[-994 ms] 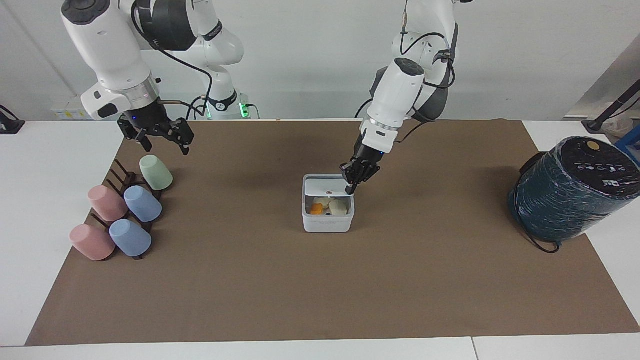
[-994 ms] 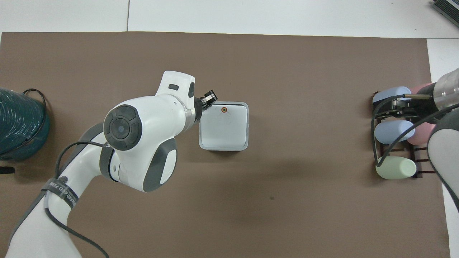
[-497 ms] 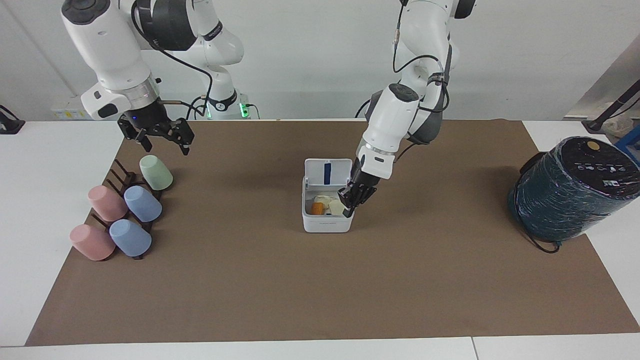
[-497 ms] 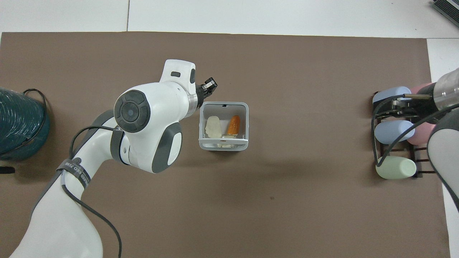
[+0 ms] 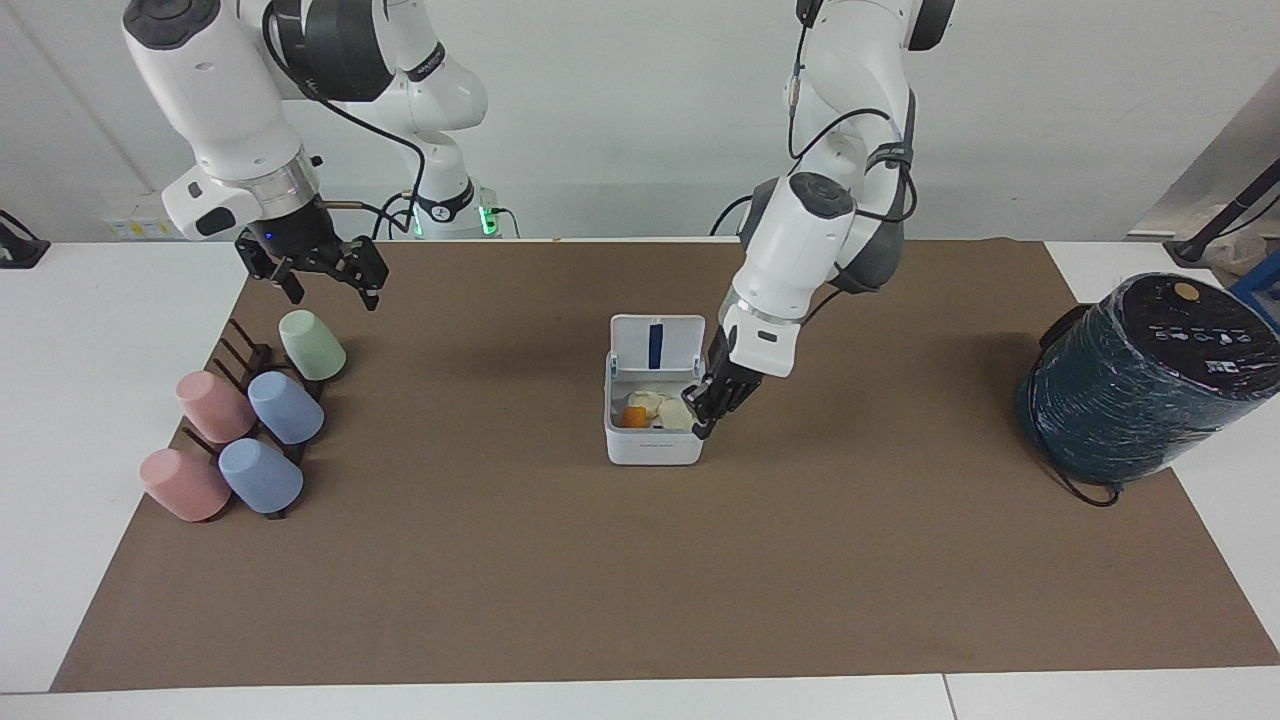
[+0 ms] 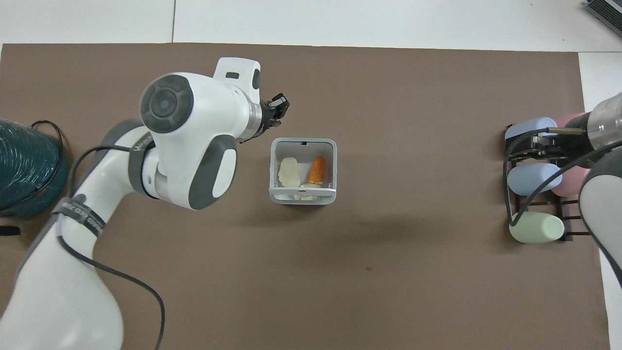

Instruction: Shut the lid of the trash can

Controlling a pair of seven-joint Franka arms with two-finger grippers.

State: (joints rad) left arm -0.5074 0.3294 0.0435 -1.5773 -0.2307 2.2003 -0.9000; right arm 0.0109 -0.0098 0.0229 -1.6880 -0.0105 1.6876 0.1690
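Overhead view: one trash can (image 6: 302, 198), lid (image 5: 657, 343) upright; five cups; left claw (image 5: 703, 413) closed; right claw (image 5: 318, 268) open.

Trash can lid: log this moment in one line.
lid: upright, open | trash can: food inside | left tool: beside can | right arm: waiting

The small white square plastic trash can (image 5: 654, 420) sits mid-mat, its white hinged lid (image 5: 657, 345) upright on the side nearer the robots. The dark teal wrapped cylinder (image 5: 1140, 378) stands toward the left arm's end, the rack of pastel cups (image 5: 245, 415) toward the right arm's end.
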